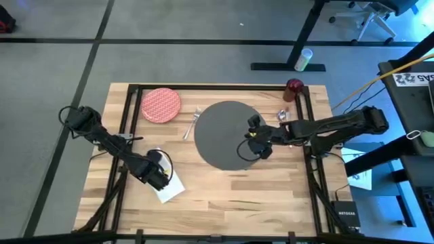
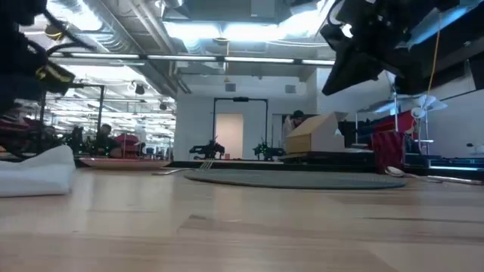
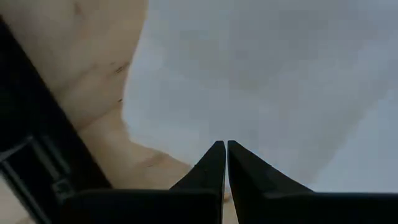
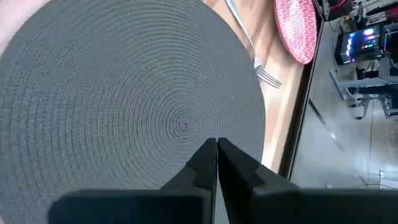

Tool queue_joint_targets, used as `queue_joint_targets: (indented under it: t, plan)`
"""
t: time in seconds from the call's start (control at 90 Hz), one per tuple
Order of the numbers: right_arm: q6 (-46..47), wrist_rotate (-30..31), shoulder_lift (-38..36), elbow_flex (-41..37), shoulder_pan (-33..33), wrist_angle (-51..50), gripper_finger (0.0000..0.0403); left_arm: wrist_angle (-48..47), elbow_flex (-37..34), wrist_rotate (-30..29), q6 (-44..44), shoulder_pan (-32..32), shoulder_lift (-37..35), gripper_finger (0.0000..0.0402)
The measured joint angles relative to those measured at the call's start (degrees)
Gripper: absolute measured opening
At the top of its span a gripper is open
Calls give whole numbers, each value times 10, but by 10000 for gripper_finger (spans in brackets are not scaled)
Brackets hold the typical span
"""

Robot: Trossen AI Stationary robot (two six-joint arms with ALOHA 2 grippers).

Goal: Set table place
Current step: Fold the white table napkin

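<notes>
While hanging over the right part of the mat (image 1: 220, 135), right hand (image 1: 256, 140) clenched, fingertips pressed together with nothing between them; likely a pause above the setting's centre, since the mat is bare and ready to take the plate.

Left hand (image 1: 160, 177) low over the napkin (image 1: 172, 190) near the counter's (image 1: 224, 207) front left, fingertips likewise closed. Unclear from the wrist view whether a fold of cloth is pinched between them. Judged purpose: to lift or drag the napkin towards the mat.

Mat laid flat at mid-counter as the base of the place setting. Plate (image 1: 161, 105) well apart at the back left, flat on the wood, not yet on the mat. Fork (image 1: 191, 125) lying between plate and mat, just beside the mat's left rim. Spoon (image 1: 281, 116) near the mat's right rim. Cup (image 1: 293, 87) upright at the back right corner, clear of both arms. Knife not made out with certainty.

Count: one mat, one plate, one napkin, one fork, one spoon, one cup; two hands, both closed.
</notes>
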Motion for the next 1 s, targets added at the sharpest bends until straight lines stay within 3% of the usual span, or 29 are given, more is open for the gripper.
queue_joint_targets:
  t: [0.267,0.6,1.0]
  plan:
    - [0,0,0,0,0,1,0,63,-42,-4,27,19,-1,0]
    - [0,0,0,0,-1,1,0,60,-44,-78,142,89,0,0]
    - [0,0,0,0,-1,1,0,75,-43,-124,304,170,0,0]
